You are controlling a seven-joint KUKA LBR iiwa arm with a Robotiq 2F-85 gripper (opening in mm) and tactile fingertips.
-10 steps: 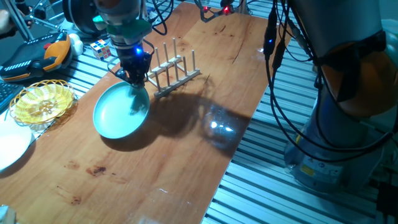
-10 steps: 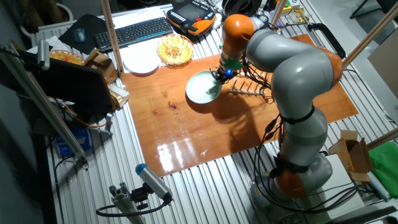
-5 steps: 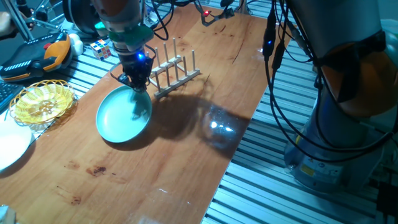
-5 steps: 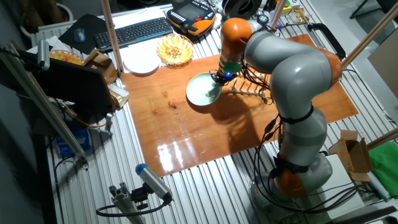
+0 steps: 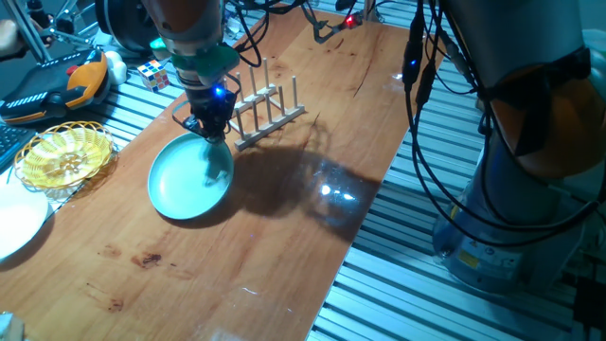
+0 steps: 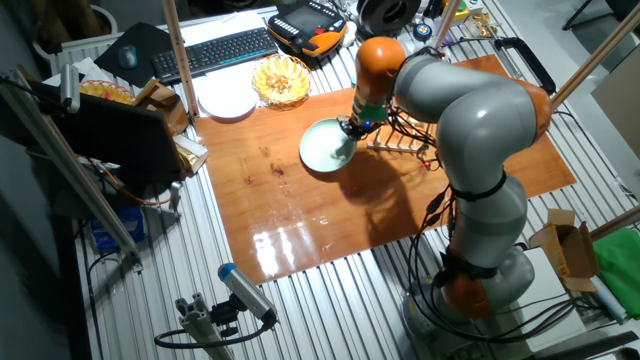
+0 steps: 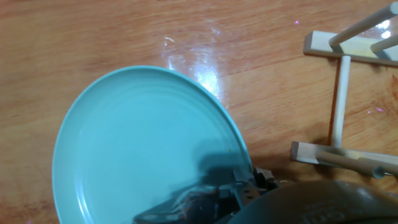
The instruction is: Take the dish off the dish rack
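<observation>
On the wooden table [image 5: 312,227], going left to right, we note first the basket [image 5: 64,154] and a white plate [image 5: 14,220] at the far left edge, neither one touched. Next comes the dish [image 5: 187,178]. Over the last second it has slid a little rightward toward the rack [image 5: 262,106], and its rim nearest the gripper [image 5: 212,132] sits lower than before. In the other fixed view the dish [image 6: 326,150] reads as tilted, with its far edge low on the table and its rack-side edge raised under the gripper [image 6: 350,130].

The hand view shows the dish [image 7: 146,152] filling the lower left of the frame, the fingers [image 7: 239,186] pinched over its rim at the bottom edge; we judge the gripper clenched on the dish. Rack rails and a cross dowel [image 7: 339,102] lie just beside to the right, apart from the dish.

Our judgement: the dish is already clear of the pegs, so the removal is largely done. What remains is to set it flat and release. Risk: the raised rim drifting back against the rack.
</observation>
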